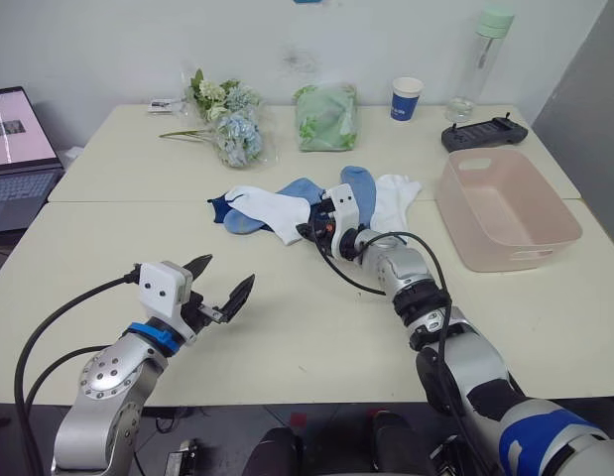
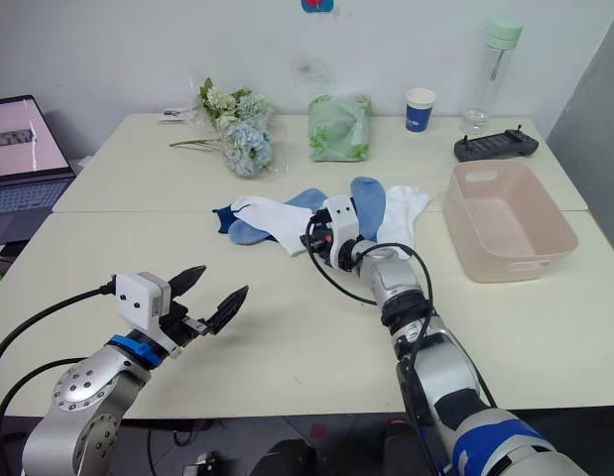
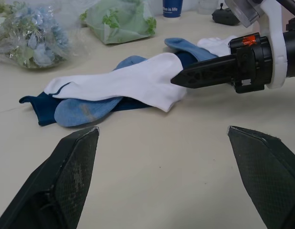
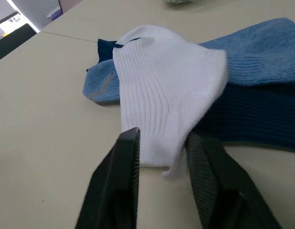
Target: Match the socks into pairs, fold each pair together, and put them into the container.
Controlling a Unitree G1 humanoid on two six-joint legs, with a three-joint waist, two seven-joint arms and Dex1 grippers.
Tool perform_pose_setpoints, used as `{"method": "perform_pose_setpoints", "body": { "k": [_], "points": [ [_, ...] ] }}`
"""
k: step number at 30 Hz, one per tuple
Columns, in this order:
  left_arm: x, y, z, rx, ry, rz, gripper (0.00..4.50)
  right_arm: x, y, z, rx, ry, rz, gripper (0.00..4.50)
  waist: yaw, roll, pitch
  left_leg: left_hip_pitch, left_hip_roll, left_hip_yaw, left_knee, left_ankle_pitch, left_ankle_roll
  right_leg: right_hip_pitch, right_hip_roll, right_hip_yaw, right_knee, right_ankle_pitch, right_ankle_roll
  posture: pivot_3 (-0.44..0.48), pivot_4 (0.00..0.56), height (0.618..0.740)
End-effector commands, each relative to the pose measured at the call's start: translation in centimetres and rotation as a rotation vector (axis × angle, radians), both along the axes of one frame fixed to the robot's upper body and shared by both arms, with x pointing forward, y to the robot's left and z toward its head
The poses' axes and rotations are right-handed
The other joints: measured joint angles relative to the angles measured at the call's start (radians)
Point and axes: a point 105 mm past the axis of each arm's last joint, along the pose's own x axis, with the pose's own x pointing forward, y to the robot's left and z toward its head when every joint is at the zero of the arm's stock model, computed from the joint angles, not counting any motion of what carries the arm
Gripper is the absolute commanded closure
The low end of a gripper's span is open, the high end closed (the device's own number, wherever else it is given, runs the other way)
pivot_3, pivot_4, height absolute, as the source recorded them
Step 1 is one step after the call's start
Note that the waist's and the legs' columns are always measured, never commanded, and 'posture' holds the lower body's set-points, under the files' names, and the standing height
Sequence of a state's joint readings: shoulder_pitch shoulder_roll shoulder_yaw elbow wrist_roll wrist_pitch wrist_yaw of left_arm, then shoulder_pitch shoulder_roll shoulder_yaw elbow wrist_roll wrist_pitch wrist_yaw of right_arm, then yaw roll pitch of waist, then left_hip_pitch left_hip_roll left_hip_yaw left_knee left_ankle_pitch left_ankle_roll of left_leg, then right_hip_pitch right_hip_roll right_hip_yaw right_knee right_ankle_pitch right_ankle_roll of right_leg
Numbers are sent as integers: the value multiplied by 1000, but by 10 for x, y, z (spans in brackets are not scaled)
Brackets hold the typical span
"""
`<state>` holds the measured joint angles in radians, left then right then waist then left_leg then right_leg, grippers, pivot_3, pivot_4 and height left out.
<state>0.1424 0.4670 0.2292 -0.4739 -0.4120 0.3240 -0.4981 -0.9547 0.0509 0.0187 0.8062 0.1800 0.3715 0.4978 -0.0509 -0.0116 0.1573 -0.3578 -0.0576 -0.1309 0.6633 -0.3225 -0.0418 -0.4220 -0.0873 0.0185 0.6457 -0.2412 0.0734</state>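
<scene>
Right wrist view: the right gripper [image 4: 161, 145] has its two black fingers [image 4: 119, 167] narrowed on the cuff edge of a white sock [image 4: 161, 90]; the cloth passes between them and they are still closing, not pinching it yet
Right gripper, head view: reached out to the middle of the table [image 1: 287, 327], at the near edge of the sock pile, fingertips on the white sock's near end
White sock: lies on top of the pile, stretched from the gripper toward the robot's left, still flat on the table
Under it: a light blue sock [image 4: 97, 88] pokes out at the far-left end, and a dark navy sock [image 4: 261, 112] lies beneath both
Other socks: a second light blue sock [image 1: 358, 190] and a second white sock [image 1: 396, 193] lie just behind the right gripper, touching each other; another light blue piece [image 1: 299, 188] shows behind the top white sock; whether that is a separate sock I cannot tell
Left gripper [image 1: 219, 288]: hovers above bare table near the robot, well apart from the pile, fingers spread wide with nothing between them
Container [image 1: 505, 213]: pale pink tub on the robot's right side of the table, upright, near the pile but not touching it, no socks inside
Far side of table: a green bag [image 1: 326, 117], a bunch of flowers [image 1: 232, 124], a blue paper cup [image 1: 407, 98], a clear bottle [image 1: 480, 64] and a black controller [image 1: 483, 132]
Far left: a laptop [image 1: 19, 149], open
</scene>
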Motion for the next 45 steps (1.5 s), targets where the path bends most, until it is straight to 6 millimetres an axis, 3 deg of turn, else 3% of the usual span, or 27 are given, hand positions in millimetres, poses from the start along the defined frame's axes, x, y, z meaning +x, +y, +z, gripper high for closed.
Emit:
{"method": "perform_pose_setpoints", "body": {
  "k": [1,8,14,17,20,24,27,29,33,43,45],
  "points": [
    [0,-4,9,11,-38,-24,0,3,-6,16,38,-49,-13,4474,0,0,0,0,0,0,0,0,0,0,0,0,0,0,0,0,150,740],
    [2,-3,9,-1,-31,-25,0,-13,-26,21,70,-32,20,4474,0,0,0,-1,0,0,0,0,0,0,0,0,0,0,0,0,150,740],
    [4,12,9,30,-21,-1,0,-71,-86,14,5,88,158,4474,22,0,0,-5,0,-2,1,0,0,-1,-1,-1,-1,0,0,0,150,740],
    [6,15,10,37,-15,5,0,-88,-109,11,-39,116,164,4474,19,0,0,-4,-1,-2,1,0,0,-1,-1,-2,-1,0,0,0,150,740],
    [15,15,10,26,10,-1,0,-113,-146,2,-139,153,195,4474,22,0,0,-4,0,-2,1,0,1,0,0,-3,-2,0,0,0,150,740],
    [33,5,17,-30,40,-40,0,-128,-178,1,-152,219,178,4474,25,-1,1,-4,-1,-1,2,0,1,2,-1,-3,-2,0,0,0,150,740],
    [48,-5,9,-13,108,-97,0,-137,-193,-8,-192,262,176,4474,23,-2,1,-4,-1,-1,3,0,1,2,0,-3,-1,0,1,0,150,740],
    [63,-25,2,-6,173,-184,0,-137,-205,-18,-223,279,140,4474,24,-2,1,-3,-1,-1,3,0,1,2,0,-4,-1,0,1,0,150,740],
    [88,-57,0,-36,231,-287,0,-131,-208,-21,-224,257,107,4474,24,-3,1,-4,-2,1,5,0,1,2,0,-4,-1,0,1,0,150,740],
    [116,-96,-37,188,294,-368,0,-132,-204,-24,-209,224,101,4474,26,-3,1,-6,-3,-2,8,0,0,2,-1,-3,-1,1,1,0,150,740],
    [115,-101,-38,169,295,-399,394,-130,-206,-24,-217,215,85,4500,26,-3,1,-6,-3,-2,8,0,0,2,-1,-3,-1,1,1,0,150,740]
  ]
}}
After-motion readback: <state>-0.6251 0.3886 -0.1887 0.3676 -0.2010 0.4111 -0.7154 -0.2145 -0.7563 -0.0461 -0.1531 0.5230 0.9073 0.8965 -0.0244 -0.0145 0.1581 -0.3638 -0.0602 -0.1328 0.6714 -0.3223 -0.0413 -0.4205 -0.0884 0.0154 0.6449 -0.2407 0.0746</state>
